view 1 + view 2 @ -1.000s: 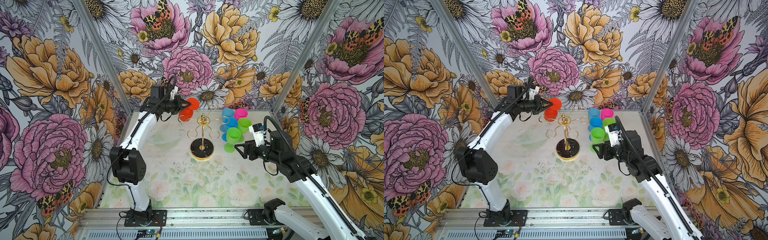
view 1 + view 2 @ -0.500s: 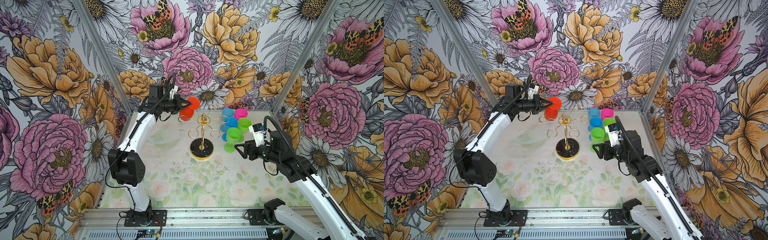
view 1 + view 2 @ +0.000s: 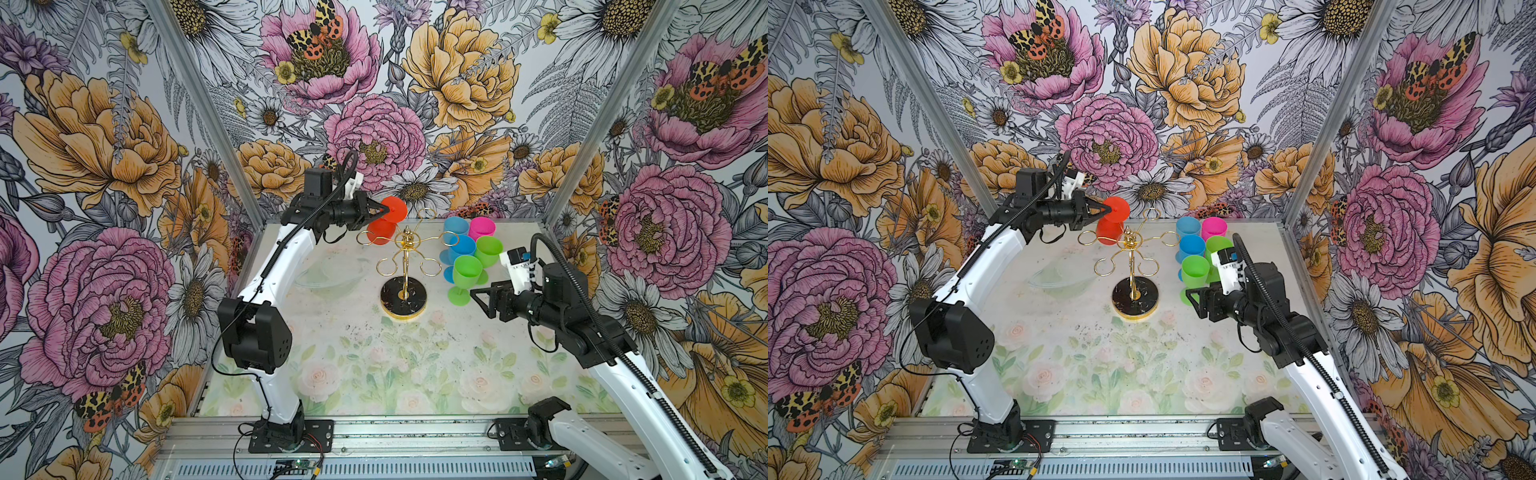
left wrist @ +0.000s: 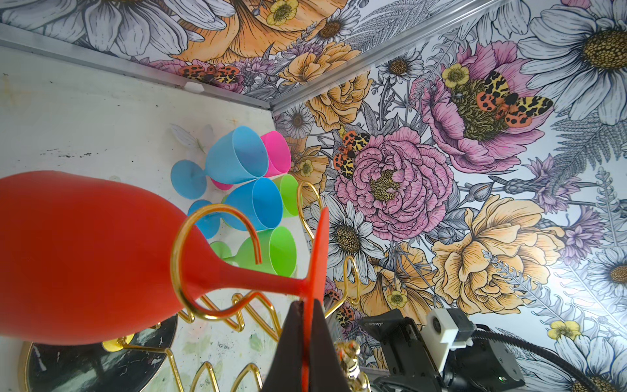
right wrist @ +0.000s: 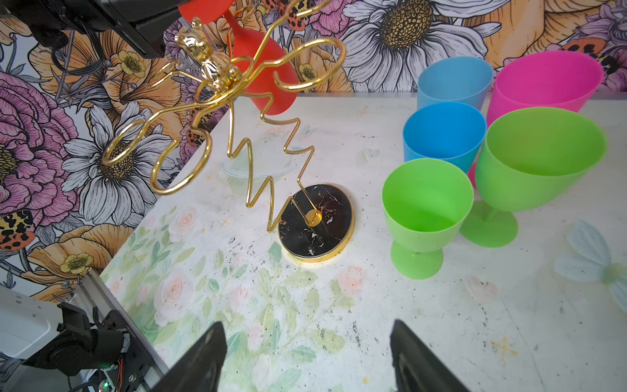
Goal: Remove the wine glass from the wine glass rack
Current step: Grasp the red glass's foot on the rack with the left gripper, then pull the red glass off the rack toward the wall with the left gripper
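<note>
Left end effector of mine is clamped shut on the foot of the red wine glass, pinching that flat disc edge-on between both tips. I hold it there because the foot is the one part that sits above the wire; the bowl hangs below, mouth down and tilted. From the left wrist view the stem is outside the gold loop of the wine glass rack, the wire only passing in front of the glass, so the glass is already free of the rack. As I judge it, the stem has slid out sideways through the loop's open gap, since neither bowl nor foot looks able to pass through the ring itself. A pinch on a thin plastic disc seems easy to lose if the stem catches the wire, and the light rack could tip with it.

My right end effector hovers high over the table, fingers spread wide with nothing between them, above and to one side of the nearest green glass. Five more glasses stand upright close to the rack on that side: two blue glasses, a pink glass and two green glasses. They crowd that side, so drawing the red glass away toward my left looks the clearer way
</note>
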